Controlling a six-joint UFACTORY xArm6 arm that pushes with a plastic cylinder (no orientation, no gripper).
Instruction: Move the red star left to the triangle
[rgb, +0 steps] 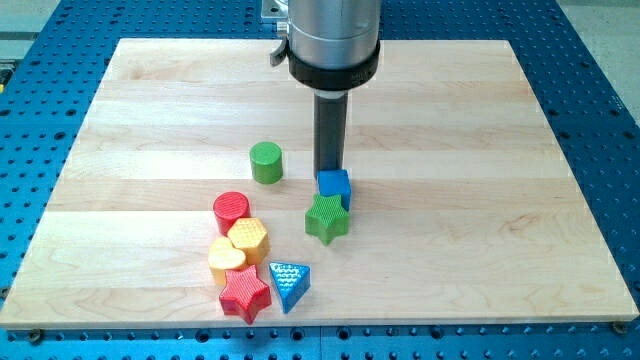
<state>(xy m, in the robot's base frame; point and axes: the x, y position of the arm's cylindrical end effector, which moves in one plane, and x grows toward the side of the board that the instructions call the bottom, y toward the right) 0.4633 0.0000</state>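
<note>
The red star (245, 294) lies near the view's bottom, touching the left side of the blue triangle (289, 283). My rod comes down from the view's top; my tip (329, 171) ends just behind the blue cube (335, 187), well up and to the right of the red star. The tip's very end is partly hidden by the blue cube.
A green star (327, 219) touches the blue cube from below. A green cylinder (266, 162) stands left of the tip. A red cylinder (231, 211), yellow hexagon (248, 238) and yellow heart (227, 258) cluster above the red star. The wooden board (480, 200) sits on a blue perforated table.
</note>
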